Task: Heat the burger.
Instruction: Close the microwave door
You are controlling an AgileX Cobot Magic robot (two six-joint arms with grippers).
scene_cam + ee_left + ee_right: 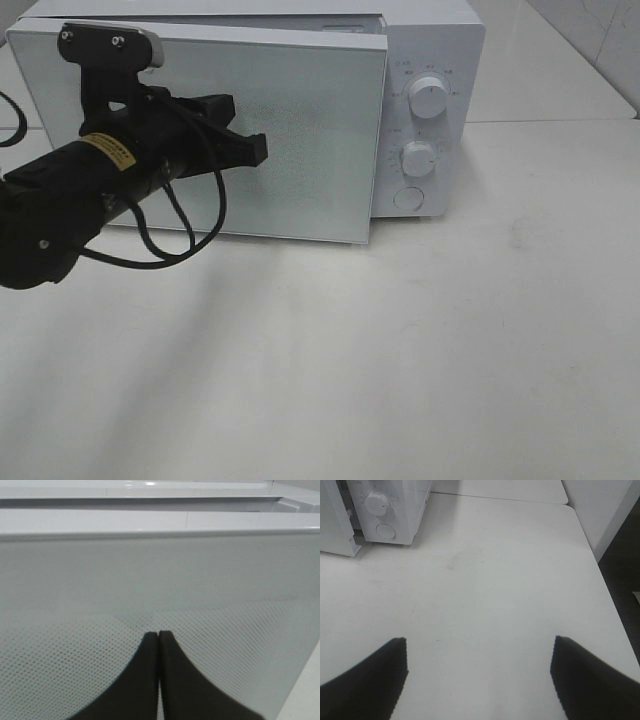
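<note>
The burger is out of view in every frame. A white microwave (430,60) stands at the back of the table, and its door (300,130) sits slightly ajar, nearly closed. My left gripper (258,148) is shut with nothing in it, its tips at the door's dotted front panel (225,645); whether they touch it I cannot tell. In the left wrist view the left gripper (158,633) shows its two fingers pressed together. My right gripper (479,640) is open and empty above the bare table, away from the microwave (390,510).
Two round knobs (429,97) and a round button (408,198) sit on the microwave's control panel. The white table (400,350) spreads in front. Its right edge (600,575) drops to a dark floor.
</note>
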